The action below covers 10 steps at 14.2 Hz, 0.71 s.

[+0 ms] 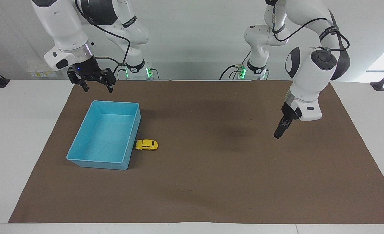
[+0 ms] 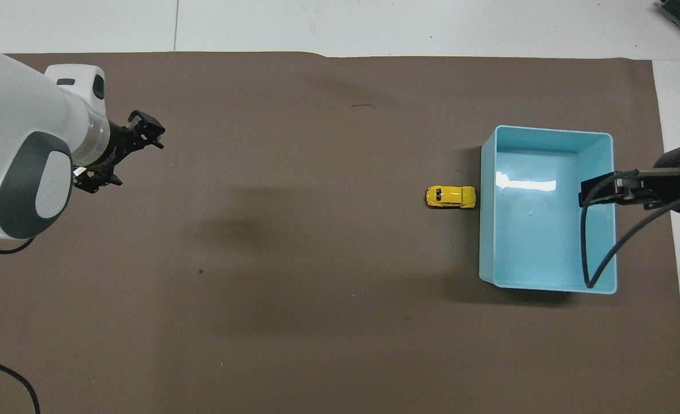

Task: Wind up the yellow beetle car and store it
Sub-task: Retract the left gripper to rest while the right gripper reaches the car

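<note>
With both end effectors released, the right end effector (image 1: 96, 84) hovering over the desk (image 1: 192, 182) by the blue bin (image 1: 81, 156) should descend squarely over the yellow beetle car (image 1: 146, 145), resting just beside the bin, while the left end effector (image 1: 280, 131) waits well apart.

My view is bright and sharp, with soft shadows on the brown mat (image 1: 211, 182) and white glare in the blue bin (image 2: 526, 184).

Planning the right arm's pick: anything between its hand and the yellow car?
Yes, the bin. The right hand hangs open over the blue bin's edge nearest the robots; the yellow beetle car sits on the mat against the bin's outer wall, uncovered. Only the bin lies between them.
</note>
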Available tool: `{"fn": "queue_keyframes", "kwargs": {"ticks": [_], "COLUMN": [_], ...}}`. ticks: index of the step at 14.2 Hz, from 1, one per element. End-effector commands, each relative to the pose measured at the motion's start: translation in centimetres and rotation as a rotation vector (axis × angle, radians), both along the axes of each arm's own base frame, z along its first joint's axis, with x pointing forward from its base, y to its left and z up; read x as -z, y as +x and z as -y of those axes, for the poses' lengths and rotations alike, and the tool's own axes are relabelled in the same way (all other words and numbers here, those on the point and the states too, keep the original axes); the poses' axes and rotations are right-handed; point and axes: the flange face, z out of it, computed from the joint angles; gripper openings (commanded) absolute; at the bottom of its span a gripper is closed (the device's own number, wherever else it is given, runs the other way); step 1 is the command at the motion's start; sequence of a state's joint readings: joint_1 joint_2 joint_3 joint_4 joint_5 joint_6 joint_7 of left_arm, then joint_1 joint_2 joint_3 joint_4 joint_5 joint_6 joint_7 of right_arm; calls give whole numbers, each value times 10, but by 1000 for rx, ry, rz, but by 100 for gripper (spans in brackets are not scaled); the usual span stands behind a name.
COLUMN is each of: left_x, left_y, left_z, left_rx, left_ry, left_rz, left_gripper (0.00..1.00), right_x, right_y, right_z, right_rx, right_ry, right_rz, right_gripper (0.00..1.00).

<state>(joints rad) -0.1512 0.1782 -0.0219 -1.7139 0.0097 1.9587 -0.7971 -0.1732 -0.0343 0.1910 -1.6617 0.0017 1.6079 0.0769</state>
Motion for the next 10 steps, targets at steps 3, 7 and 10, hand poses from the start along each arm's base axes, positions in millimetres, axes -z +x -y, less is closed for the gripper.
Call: {"fn": "queue_keyframes", "kwargs": {"ticks": [3,7,10], "left_x": [-26,-31,-51], "left_y": [-14,-19,-27], "left_z": [-37,-49,-67], "left_rx": [344,472,578], "left_ry": [30,37,45], "left_rz": [-13,-33,-29], "left_gripper": [100,100,100], "right_x": [-6,-7,-2], "right_y": [-2,-2,0], "right_z": [-13,-39,-62], "right_rx": [7,33,93], "right_ry": [20,20,24], "right_rz": [34,47,47], "right_gripper": [100,100,100]}}
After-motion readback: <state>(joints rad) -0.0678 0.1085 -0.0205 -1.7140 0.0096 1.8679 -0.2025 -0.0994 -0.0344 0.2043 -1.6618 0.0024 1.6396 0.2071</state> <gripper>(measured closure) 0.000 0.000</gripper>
